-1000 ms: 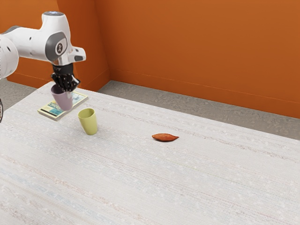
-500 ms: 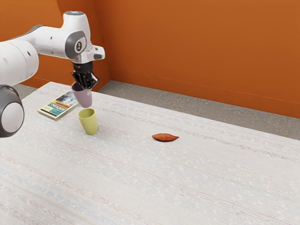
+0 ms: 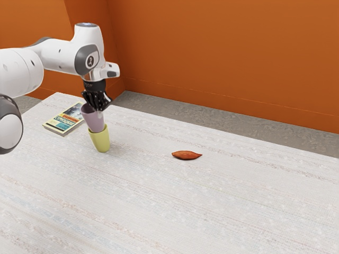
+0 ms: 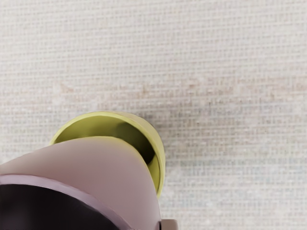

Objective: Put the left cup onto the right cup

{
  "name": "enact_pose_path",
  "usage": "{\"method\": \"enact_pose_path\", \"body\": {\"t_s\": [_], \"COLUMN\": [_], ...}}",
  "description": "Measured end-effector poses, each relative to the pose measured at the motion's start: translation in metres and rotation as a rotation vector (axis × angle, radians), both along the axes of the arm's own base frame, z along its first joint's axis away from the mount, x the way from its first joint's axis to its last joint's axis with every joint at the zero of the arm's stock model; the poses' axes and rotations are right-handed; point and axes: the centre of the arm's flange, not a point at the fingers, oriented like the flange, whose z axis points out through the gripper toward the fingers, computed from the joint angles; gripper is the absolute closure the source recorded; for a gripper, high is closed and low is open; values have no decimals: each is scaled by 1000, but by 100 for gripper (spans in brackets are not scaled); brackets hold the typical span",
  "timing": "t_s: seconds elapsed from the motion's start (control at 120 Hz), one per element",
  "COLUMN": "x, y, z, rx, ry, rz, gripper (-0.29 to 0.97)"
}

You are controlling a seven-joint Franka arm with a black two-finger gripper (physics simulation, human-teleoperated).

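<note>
Gripping the mauve cup point(image 3: 94, 119) at its rim, the gripper point(image 3: 96, 101) has its fingers clamped on it in the exterior view and holds it slightly tilted. The cup's base sits in the mouth of the yellow-green cup point(image 3: 100, 141), which stands on the table point(image 3: 212, 201) near the book point(image 3: 63, 119), well apart from the sweet potato point(image 3: 186, 155). With that tilt, a release could leave the mauve cup wedged crooked, and an off-centre push could topple or shove the lower cup. In the wrist view, the mauve cup point(image 4: 91, 167) is just under the hand, its inside dark with nothing visible in it. The yellow-green cup point(image 4: 108, 116) contains the mauve cup's base and nothing else that I can see.
</note>
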Motion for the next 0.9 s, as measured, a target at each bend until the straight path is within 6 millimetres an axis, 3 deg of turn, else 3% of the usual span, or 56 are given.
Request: {"method": "enact_pose_path", "body": {"t_s": [0.133,0.3,0.417,0.55,0.733,0.825,0.9], "x": [-1,0,0,-12,-64,-92,-106], "y": [1,1,1,-7,-25,-34,-46], "z": [-8,-14,-8,35,85,129,152], "rx": [-1,6,12,21,9,3,-2], "ry": [7,7,-6,-52,-66,-85,-83], "rz": [6,5,4,-4,-11,-10,-19], "gripper": [78,41,24,13,5,3,2]}}
